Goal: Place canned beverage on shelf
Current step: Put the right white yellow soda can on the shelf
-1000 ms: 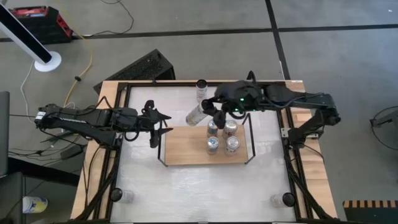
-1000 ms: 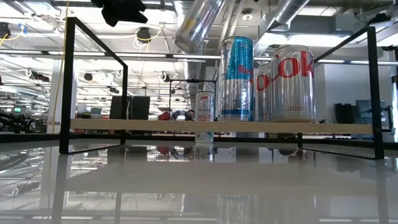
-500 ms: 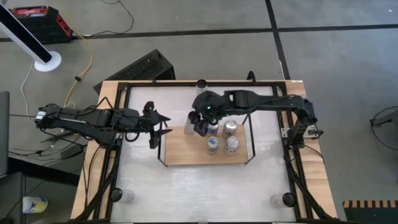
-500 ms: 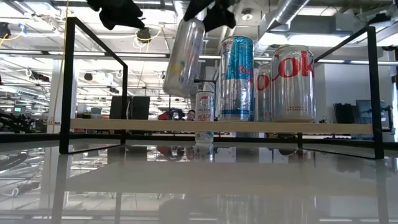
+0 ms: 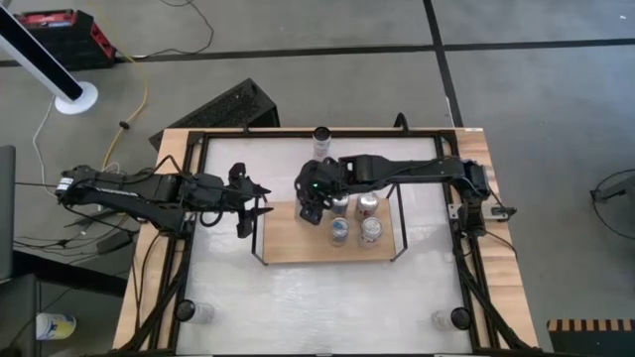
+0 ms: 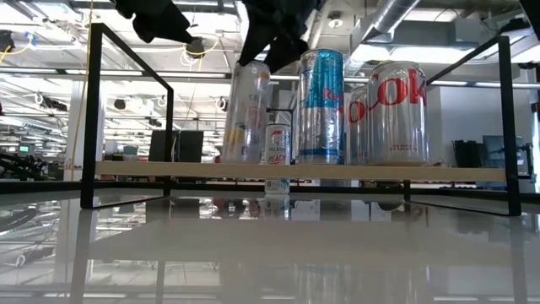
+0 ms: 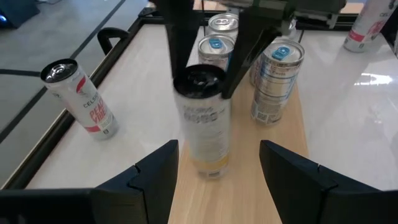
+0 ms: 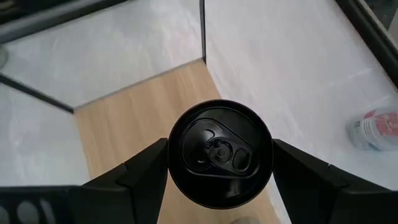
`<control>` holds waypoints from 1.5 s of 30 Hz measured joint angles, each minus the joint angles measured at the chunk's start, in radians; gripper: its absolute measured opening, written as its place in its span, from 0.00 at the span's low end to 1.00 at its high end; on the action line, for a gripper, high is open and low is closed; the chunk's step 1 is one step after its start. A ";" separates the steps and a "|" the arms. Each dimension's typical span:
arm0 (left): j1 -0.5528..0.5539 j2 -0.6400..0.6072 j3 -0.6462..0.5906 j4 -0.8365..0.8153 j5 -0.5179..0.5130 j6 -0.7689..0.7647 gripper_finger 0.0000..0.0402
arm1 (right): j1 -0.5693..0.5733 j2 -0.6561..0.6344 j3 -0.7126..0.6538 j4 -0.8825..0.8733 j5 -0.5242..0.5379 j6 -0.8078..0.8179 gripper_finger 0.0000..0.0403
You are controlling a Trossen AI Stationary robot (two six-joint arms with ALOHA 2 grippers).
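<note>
Can: upright on shelf board, 9 o'clock of four stocked cans, extending their row.
Right claw: pinching can top from above, steadying it.
Left claw: spread, waiting at shelf's 9 o'clock.
Spare can: on desk, 12 o'clock.

Floor around the table is plain grey concrete with a couple of dark lines running across it, one going up-down near the upper right. Upper left of the overhead shot has a red and black box, a white round-based stand and a yellow cable snaking down. From table height the room behind looks like a big open workshop: bright ceiling light strips, silver ducts upper right, dark monitors mid-left.
</note>
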 joint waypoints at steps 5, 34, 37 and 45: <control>0.000 0.000 0.000 0.000 0.000 0.000 0.53 | 0.000 0.008 0.003 -0.011 0.000 -0.004 0.70; 0.001 0.047 -0.001 0.059 -0.010 -0.008 0.53 | 0.008 0.015 0.219 -0.285 -0.006 -0.048 0.94; 0.001 0.093 0.000 0.155 -0.009 0.014 0.53 | 0.013 0.015 0.283 -0.399 -0.006 -0.031 0.92; 0.001 0.227 -0.001 0.213 -0.042 0.038 0.53 | 0.054 -0.003 0.371 -0.728 0.168 0.049 0.78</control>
